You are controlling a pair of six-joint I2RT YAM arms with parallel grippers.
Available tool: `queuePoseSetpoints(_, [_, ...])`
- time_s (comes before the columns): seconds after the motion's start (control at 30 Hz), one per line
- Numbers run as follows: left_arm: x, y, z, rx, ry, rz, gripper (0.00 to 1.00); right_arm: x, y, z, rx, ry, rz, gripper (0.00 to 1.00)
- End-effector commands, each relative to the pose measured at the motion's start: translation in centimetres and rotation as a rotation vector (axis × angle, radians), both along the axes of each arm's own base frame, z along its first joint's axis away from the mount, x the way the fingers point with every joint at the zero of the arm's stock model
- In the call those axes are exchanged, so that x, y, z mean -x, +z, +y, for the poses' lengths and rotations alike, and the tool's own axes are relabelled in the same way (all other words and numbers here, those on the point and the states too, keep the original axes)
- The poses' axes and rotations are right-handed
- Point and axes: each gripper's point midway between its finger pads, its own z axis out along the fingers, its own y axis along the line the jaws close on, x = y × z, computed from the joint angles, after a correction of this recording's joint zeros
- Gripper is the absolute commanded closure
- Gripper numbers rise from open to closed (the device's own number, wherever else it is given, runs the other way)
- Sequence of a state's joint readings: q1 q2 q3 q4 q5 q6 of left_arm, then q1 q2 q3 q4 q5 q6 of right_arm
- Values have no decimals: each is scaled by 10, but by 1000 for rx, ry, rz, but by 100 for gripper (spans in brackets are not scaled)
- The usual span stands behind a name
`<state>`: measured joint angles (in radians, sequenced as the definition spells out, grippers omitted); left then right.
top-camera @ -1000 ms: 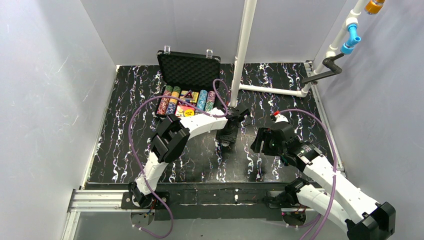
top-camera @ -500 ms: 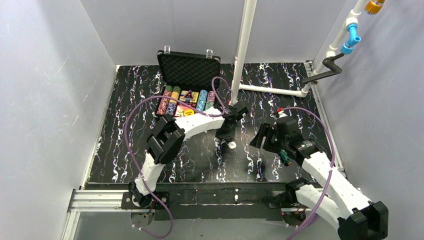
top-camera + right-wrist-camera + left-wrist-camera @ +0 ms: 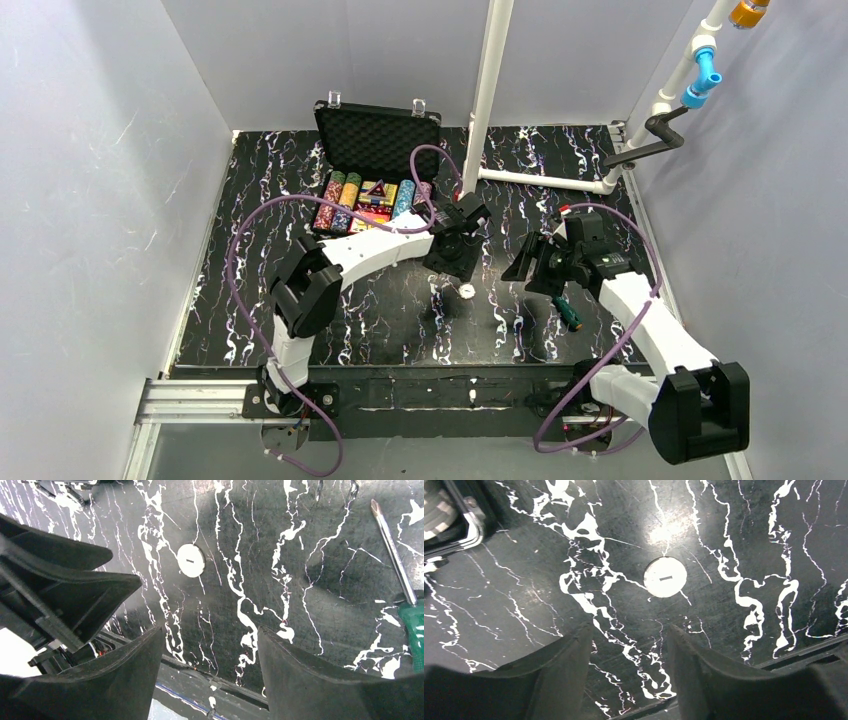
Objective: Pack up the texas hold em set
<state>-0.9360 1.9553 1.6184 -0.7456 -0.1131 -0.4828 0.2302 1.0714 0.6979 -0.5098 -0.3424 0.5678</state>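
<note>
The black foam-lined case [image 3: 378, 140] stands open at the table's back, with rows of poker chips [image 3: 340, 203] and a red triangle [image 3: 377, 190] in its base. A small white disc [image 3: 466, 292] lies on the marbled mat, also seen in the left wrist view [image 3: 665, 576] and the right wrist view [image 3: 191, 560]. My left gripper [image 3: 447, 262] hovers just behind the disc, open and empty [image 3: 629, 635]. My right gripper [image 3: 533, 268] is open and empty [image 3: 210, 635], to the right of the disc.
A green-handled screwdriver [image 3: 568, 312] lies on the mat under my right arm, also in the right wrist view [image 3: 395, 560]. A white pole [image 3: 485, 100] rises behind my left gripper. A white pipe [image 3: 545, 182] lies at the back right.
My left gripper has moved back toward the case and the white disc now lies uncovered on the mat. My right arm has swung up and right, uncovering the screwdriver.
</note>
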Motion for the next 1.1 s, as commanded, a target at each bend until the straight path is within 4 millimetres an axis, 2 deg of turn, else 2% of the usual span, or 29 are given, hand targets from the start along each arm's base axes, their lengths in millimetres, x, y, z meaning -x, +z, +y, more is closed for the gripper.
queuePoseSetpoints(0.0, [-5, 7, -17, 55, 38, 19, 42, 0, 25, -2, -11, 2, -93, 25])
queuePoseSetpoints(0.2, [-9, -14, -24, -27, 162, 14, 38, 8, 35, -13, 15, -45, -147, 26])
queuePoseSetpoints(0.37, [-3, -31, -28, -52, 223, 38, 39, 14, 32, -15, 17, -44, -157, 27])
queuePoseSetpoints(0.47, [-1, -39, -24, -68, 263, 44, 40, 17, 29, -14, 16, -40, -146, 27])
queuePoseSetpoints(0.7, [6, -59, -28, -76, 269, 106, 40, 18, 26, -12, 5, -30, -136, 28])
queuePoseSetpoints(1.07, [9, -75, -14, -158, 301, 84, 44, 19, 20, -10, -1, -21, -122, 30])
